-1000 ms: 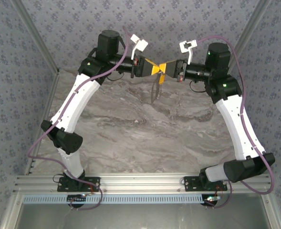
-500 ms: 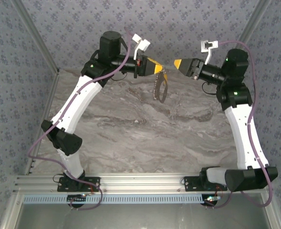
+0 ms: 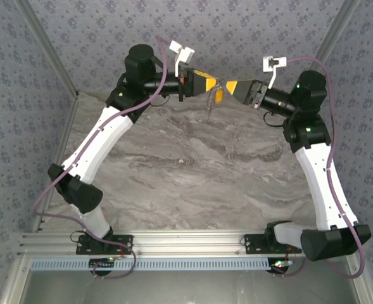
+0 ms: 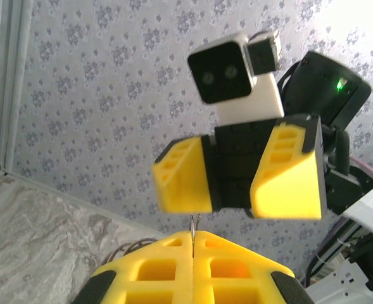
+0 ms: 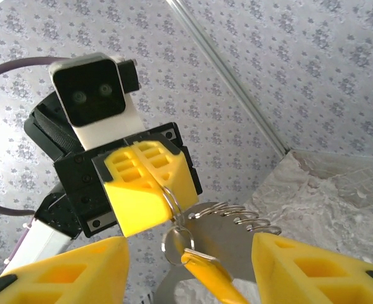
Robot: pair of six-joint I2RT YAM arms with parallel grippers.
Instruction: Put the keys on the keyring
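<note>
the small key with a yellow-orange head [image 5: 203, 267] hangs in the air, well above the bench, just below a little silvery metal ring [image 5: 175, 242]. that ring dangles by the thin silvery-grey wire keyring [image 5: 169, 197], whose loop comes out from between the yellow fingers of the left hand [image 5: 158, 190]. beside it a short coiled metal piece [image 5: 240, 218] runs off to the right. how exactly the key, the little ring and the coil link together i cannot tell.

the left hand is pressed together on the keyring. in the left wrist view its two yellow fingers [image 4: 132, 278] meet along one seam, with a sliver of the wire poking up from it.

the right hand [image 4: 232, 177] faces it tip to tip, its two yellow fingers [image 4: 183, 175] spread apart and gripping nothing. in the right wrist view the key hangs in the gap between those spread fingers, touching neither as far as can be seen.

from above, the two hands come together high over the far edge of the grey marble bench [image 3: 192, 164], the key and keyring a small dangling shape under the left fingertips. behind them is a wall of blue-grey flowered paper [image 3: 237, 25] and a metal corner post [image 5: 230, 76].
</note>
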